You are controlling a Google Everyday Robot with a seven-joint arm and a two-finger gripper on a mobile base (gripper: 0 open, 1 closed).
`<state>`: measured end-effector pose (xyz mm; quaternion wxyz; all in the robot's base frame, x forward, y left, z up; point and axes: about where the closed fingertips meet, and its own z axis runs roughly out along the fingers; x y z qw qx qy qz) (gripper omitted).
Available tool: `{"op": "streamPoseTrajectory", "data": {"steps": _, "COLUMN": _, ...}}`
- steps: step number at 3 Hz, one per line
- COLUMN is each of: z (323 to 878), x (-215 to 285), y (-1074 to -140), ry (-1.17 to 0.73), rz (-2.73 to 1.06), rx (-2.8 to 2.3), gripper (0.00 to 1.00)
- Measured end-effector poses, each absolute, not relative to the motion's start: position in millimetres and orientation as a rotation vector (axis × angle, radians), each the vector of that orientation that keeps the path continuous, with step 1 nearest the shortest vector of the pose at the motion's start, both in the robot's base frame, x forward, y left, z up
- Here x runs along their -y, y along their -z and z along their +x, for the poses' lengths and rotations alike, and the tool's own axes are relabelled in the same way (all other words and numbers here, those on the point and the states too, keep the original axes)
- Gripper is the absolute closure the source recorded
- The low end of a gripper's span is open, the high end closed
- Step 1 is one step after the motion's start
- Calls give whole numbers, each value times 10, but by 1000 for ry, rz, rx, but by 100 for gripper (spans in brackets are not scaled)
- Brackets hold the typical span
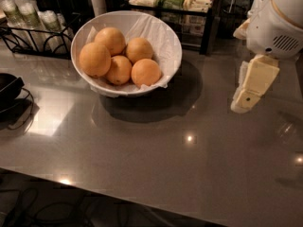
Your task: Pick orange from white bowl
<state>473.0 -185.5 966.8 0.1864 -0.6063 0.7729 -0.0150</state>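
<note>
The white bowl [171, 45], lined with crinkled white paper, stands at the back left of the grey table. Several oranges lie in it: one at the front right [146, 73], one at the left [95, 59], one at the back [112, 40], and others between them. My gripper [245, 102] hangs at the right of the view, well above the table, well to the right of the bowl and apart from it. It holds nothing that I can see.
A dark black dish [7, 86] sits at the left edge. A wire rack with jars [26, 20] stands behind the bowl on the left. A black shelf with packets [176, 1] stands behind on the right. The table's front edge [142, 200] runs across the bottom.
</note>
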Motion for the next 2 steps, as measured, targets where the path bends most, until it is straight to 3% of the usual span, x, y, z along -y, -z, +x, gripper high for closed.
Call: {"op": "streamPoseTrajectory", "data": {"steps": 2, "z": 4919, "x": 1576, "y": -9722, "ry": 39, "rz": -1732, "rx": -2103, "gripper": 0}}
